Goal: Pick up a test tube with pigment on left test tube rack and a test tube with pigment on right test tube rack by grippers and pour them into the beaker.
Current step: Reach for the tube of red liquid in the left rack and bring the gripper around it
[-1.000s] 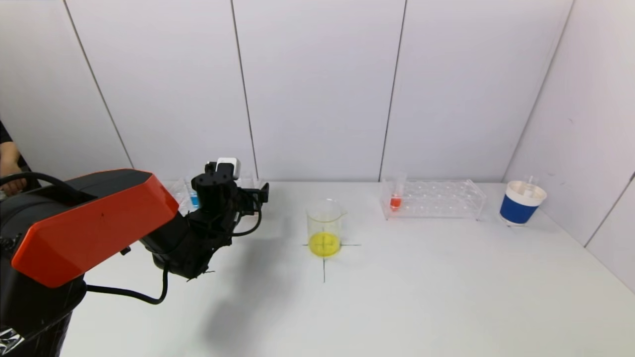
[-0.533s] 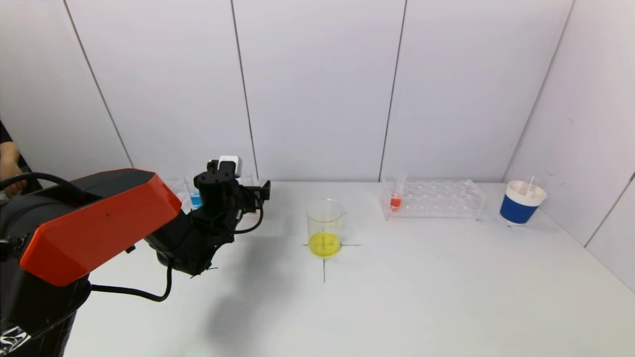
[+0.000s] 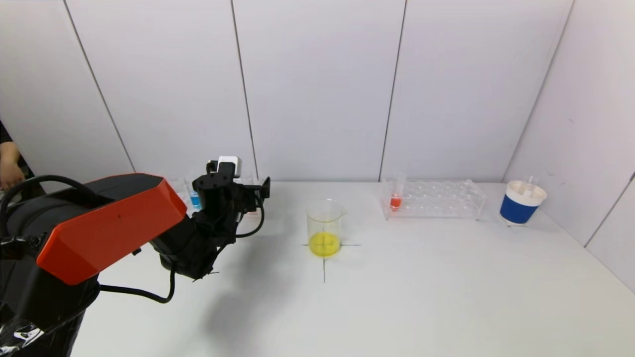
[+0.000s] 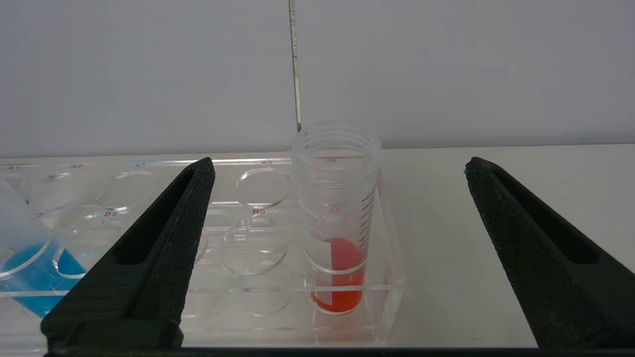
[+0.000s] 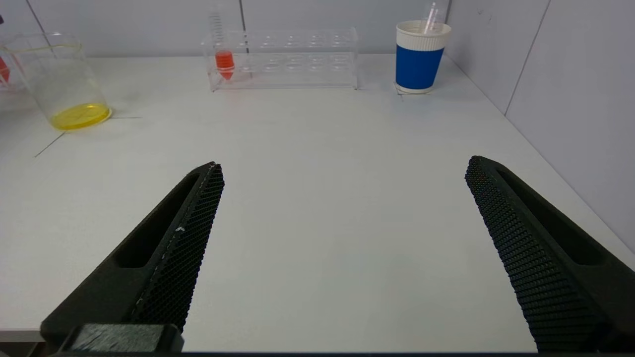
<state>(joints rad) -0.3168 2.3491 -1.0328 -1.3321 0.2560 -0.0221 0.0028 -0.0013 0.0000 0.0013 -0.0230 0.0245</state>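
The left gripper (image 4: 337,258), jaws spread wide, has edged closer to the red tube (image 4: 336,233) in the left rack (image 4: 248,198) (nothing gripped yet). The beaker (image 3: 325,227) waits at the centre, on the cross mark. The right gripper (image 5: 342,258) idles, also spread.

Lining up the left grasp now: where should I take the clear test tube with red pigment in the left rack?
Grip the clear test tube with red pigment on its bare upper wall above the clear acrylic rack, coming level from the front: it stands upright, centred between the open left gripper fingers.
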